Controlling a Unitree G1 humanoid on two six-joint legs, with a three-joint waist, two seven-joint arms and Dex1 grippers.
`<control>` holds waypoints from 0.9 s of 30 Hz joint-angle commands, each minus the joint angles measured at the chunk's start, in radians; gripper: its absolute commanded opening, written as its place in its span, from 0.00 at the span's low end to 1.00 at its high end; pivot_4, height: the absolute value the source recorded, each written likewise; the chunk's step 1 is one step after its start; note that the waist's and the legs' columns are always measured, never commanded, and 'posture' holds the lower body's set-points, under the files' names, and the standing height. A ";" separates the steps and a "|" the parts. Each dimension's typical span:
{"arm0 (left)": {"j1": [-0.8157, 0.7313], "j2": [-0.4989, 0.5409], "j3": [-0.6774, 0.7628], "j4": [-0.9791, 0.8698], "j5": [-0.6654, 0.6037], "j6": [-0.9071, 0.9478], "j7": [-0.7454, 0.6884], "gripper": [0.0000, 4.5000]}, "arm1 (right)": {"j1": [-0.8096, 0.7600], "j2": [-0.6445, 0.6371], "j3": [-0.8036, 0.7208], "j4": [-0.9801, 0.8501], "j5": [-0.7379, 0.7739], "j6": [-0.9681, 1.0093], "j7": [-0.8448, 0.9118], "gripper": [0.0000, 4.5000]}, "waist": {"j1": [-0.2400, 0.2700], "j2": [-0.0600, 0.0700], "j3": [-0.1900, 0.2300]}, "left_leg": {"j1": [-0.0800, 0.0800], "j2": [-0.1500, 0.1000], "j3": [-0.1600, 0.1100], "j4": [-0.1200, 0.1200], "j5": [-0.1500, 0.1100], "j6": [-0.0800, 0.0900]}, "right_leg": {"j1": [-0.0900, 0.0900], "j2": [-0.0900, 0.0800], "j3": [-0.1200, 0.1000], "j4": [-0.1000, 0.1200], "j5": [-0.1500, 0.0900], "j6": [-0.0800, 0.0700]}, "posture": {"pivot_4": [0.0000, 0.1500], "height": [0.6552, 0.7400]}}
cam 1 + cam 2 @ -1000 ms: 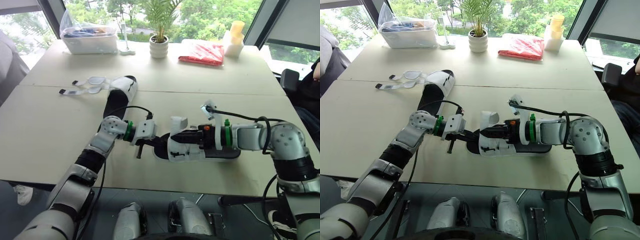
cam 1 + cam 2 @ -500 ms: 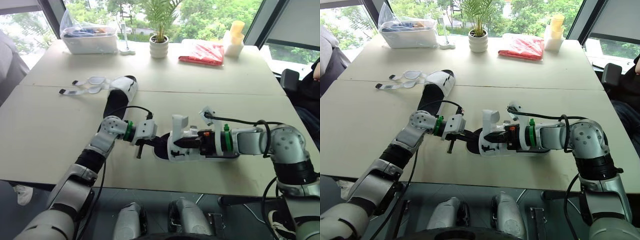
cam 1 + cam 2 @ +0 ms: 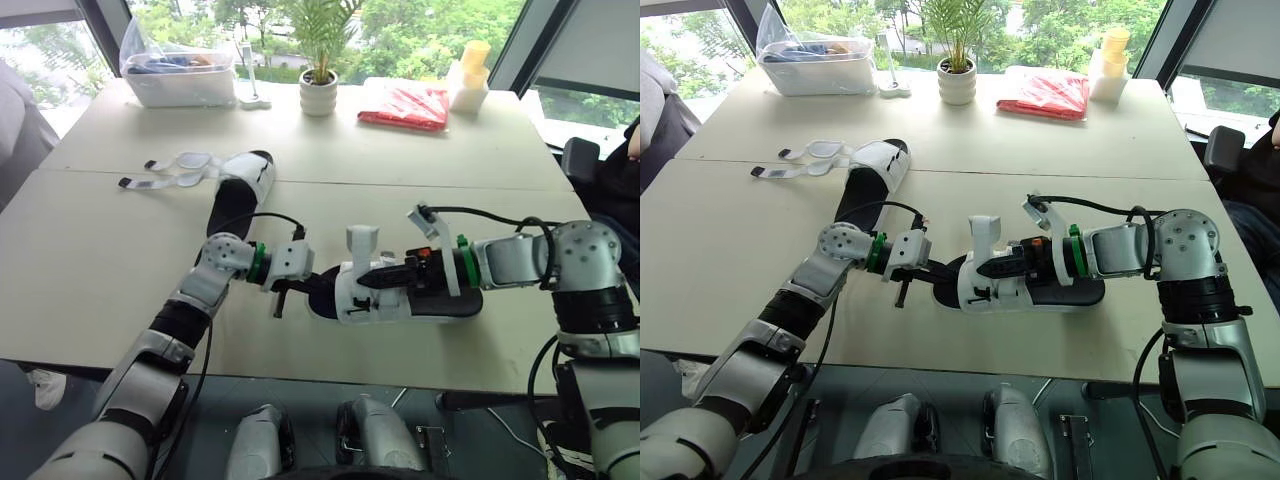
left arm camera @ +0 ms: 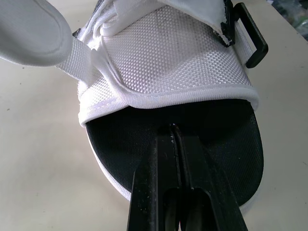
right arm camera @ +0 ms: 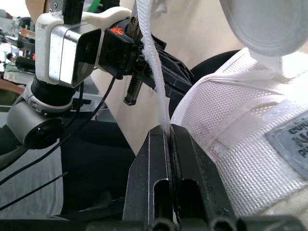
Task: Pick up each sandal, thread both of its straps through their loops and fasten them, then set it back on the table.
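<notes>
Because the right jaws are clenched on just the thin edge of the white strap (image 5: 153,67), a harder pull could slip it free before it reaches the black loop (image 4: 251,39). The left jaws, closed tight, only press on the toe of the sandal (image 3: 365,305). It lies on the counter (image 3: 100,260) near the front edge, so it might skid or tip. Compared with a second ago, the right arm has drawn back toward the robot's right, and the strap stands more upright.
</notes>
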 commanded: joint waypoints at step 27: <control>0.036 0.025 -0.028 -0.001 0.040 0.034 0.008 0.00 | 0.036 -0.085 0.101 -0.058 0.126 -0.081 -0.075 0.01 | -0.001 0.000 0.000 | -0.002 0.000 0.000 0.000 0.000 0.000 | -0.002 0.000 0.000 0.000 0.000 0.000 | 1.00 0.86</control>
